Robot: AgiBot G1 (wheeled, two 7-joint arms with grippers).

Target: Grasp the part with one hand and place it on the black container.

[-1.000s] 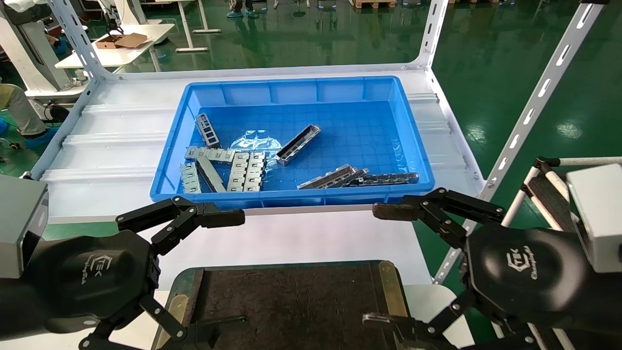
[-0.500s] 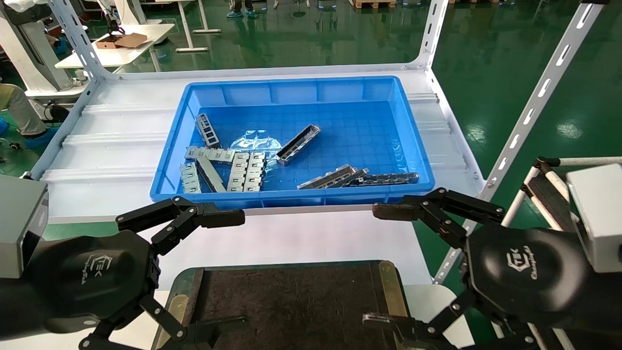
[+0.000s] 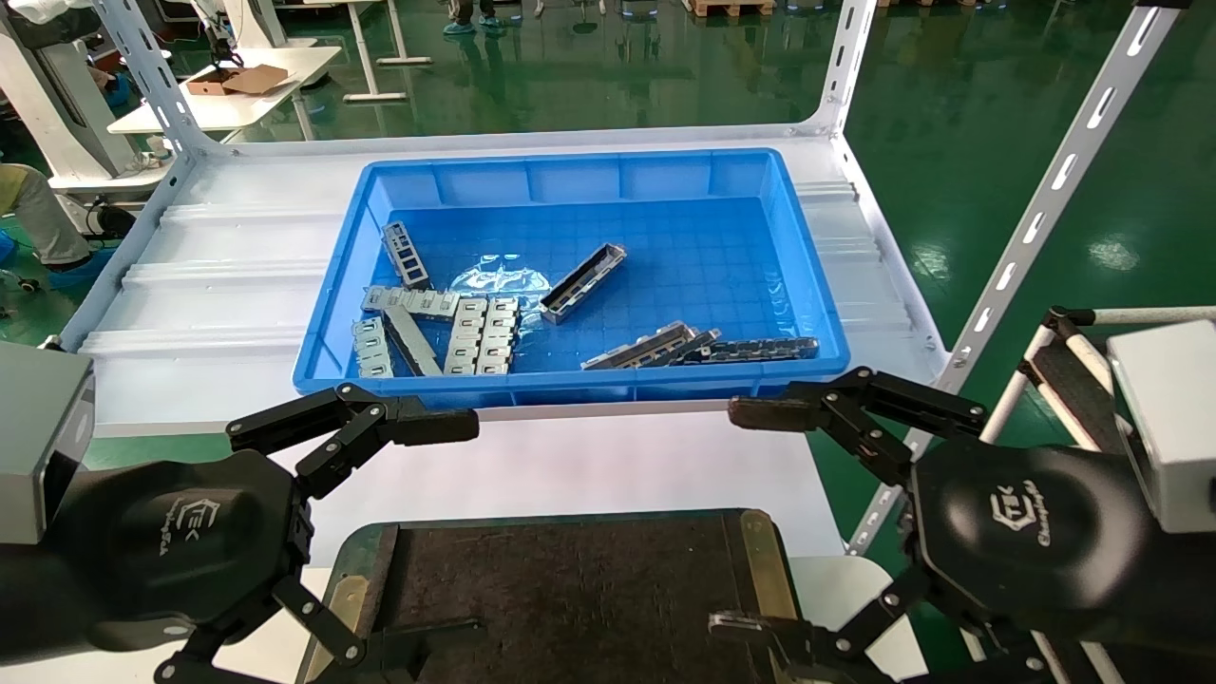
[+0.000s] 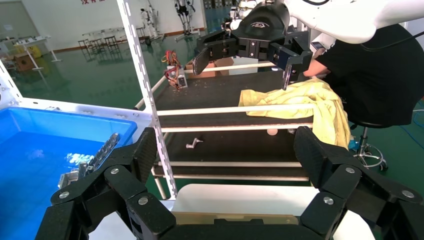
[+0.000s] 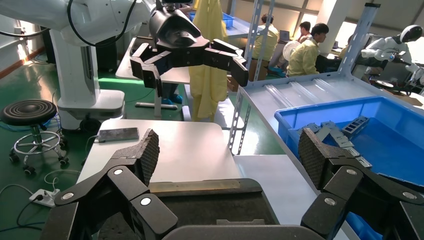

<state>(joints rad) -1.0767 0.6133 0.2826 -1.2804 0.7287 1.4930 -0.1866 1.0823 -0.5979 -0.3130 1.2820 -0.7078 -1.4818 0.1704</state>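
A white desk (image 3: 171, 313) fills the middle of the head view, and a blue bin (image 3: 570, 380) is set on it at the centre. Loose metal pieces are scattered in the bin: flat pale plates (image 3: 480, 334) at its lower left, darker strips (image 3: 750, 350) along its lower right wall, and the part (image 3: 582, 283), lying diagonally and alone at mid-floor, clear of the others. A black tray (image 3: 570, 589) is seen at the bottom centre, nearer than the bin, with brass-coloured strips on its side edges; nothing is carried on it. The left gripper (image 3: 442, 532) is held at the lower left over the tray's left edge, its fingers (image 4: 145, 150) spread and holding nothing. The right gripper (image 3: 750, 518) is held at the lower right over the tray's right edge, fingers (image 5: 311, 152) likewise spread and unloaded. The bin's near wall stands between both grippers and the part.
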